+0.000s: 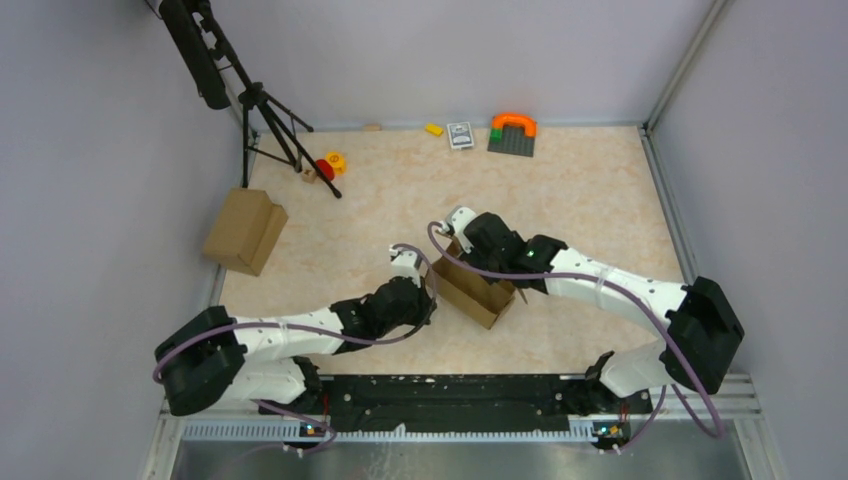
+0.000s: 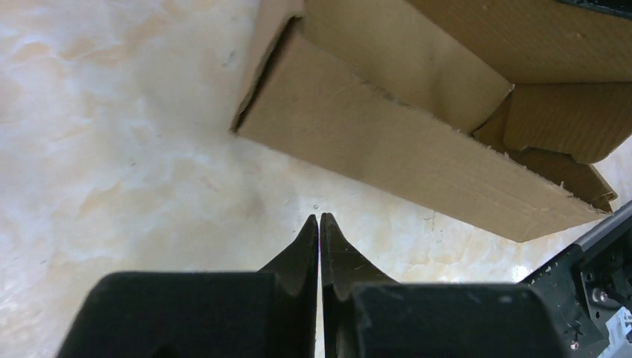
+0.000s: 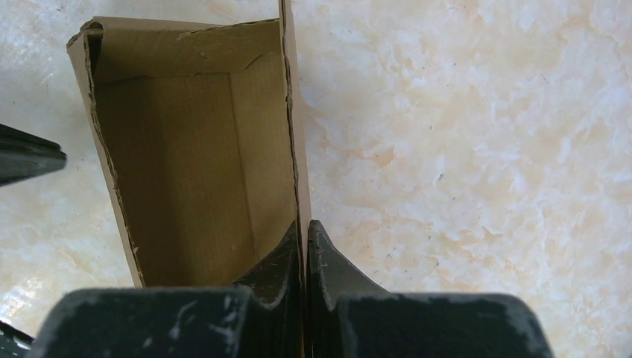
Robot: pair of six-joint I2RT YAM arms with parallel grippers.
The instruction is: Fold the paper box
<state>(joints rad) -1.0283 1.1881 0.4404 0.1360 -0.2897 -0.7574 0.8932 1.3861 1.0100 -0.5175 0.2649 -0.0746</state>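
Note:
The paper box (image 1: 478, 292) is a small brown cardboard carton standing open at the middle of the table, near the front. My right gripper (image 1: 478, 265) is shut on one long side wall of the box; in the right wrist view the gripper (image 3: 305, 224) pinches that wall, and the open inside of the box (image 3: 186, 164) lies to its left. My left gripper (image 1: 432, 296) is shut and empty just left of the box. In the left wrist view the gripper (image 2: 319, 217) hovers over bare table, a little short of the box's outer wall (image 2: 387, 134).
A bulkier brown carton (image 1: 245, 231) sits at the left edge. A black tripod (image 1: 270, 110) stands at the back left with small red and yellow toys (image 1: 328, 165) by its foot. A green plate with an orange arch (image 1: 512, 133), a card pack (image 1: 460, 135) and a yellow brick (image 1: 434, 129) line the back wall.

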